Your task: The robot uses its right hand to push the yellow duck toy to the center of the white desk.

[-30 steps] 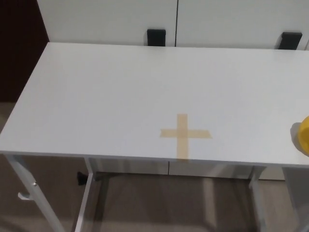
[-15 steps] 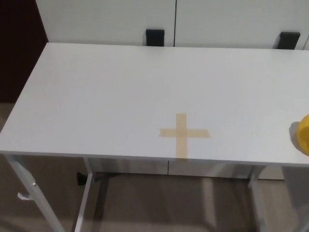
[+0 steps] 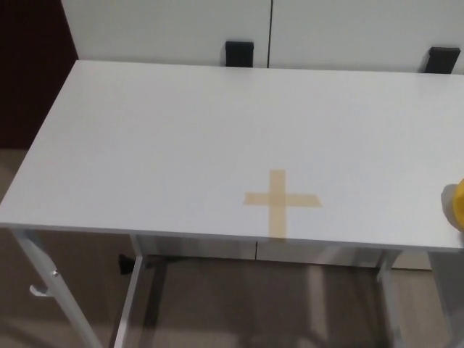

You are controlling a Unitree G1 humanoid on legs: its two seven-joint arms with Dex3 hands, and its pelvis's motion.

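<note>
Smooth matt white desk point(image 3: 159, 138) bears a tan paper-like tape cross point(image 3: 280, 201).

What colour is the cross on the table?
The tape cross is light tan, seen in the head view.

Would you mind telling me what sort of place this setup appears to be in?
Probably an indoor lab or office test area: a plain white desk marked with a tape cross, white cabinet doors behind it, and a yellow toy at the desk's right edge.
</note>
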